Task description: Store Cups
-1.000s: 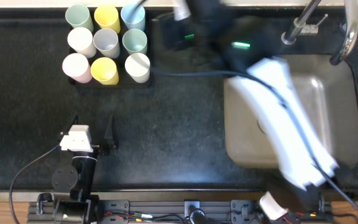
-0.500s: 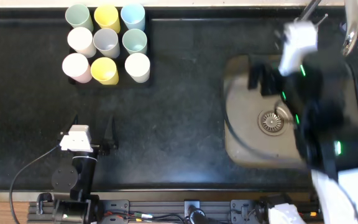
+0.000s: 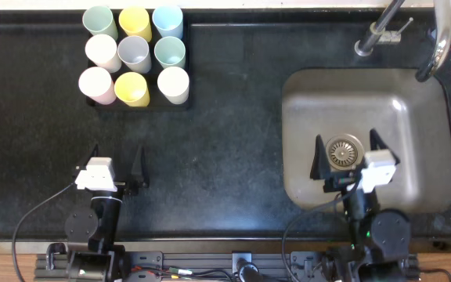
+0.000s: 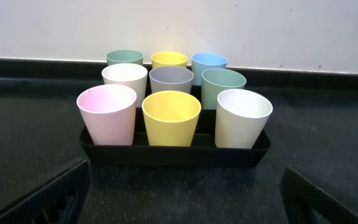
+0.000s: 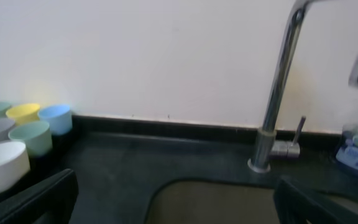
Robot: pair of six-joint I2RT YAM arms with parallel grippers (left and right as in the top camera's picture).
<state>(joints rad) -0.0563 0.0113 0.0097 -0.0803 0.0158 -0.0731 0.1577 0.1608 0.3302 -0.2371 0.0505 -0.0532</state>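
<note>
Cups: you had nine cups [image 3: 135, 53] standing upright, mouths up, in three rows of three, all inside the tray [image 4: 166, 154].
Tray: it was black and shallow, and sat on the dark counter [image 3: 233, 133] at its far left, close to the wall [image 4: 260, 28].
Nearest row: the pink cup [image 4: 107, 115], yellow cup [image 4: 171, 118] and white cup [image 4: 243, 118] stood side by side, facing your left arm.
Your left gripper [image 3: 117, 157]: it sat over bare counter, well apart from the tray and pointed at it. Its jaws were spread wide and held nothing.
Your right gripper [image 3: 348, 149]: it hung over the sink [image 3: 413, 102], by the drain [image 3: 344, 151]. Its jaws were released and empty.
Faucet [image 5: 278, 93]: it stood behind the sink's far rim.
</note>
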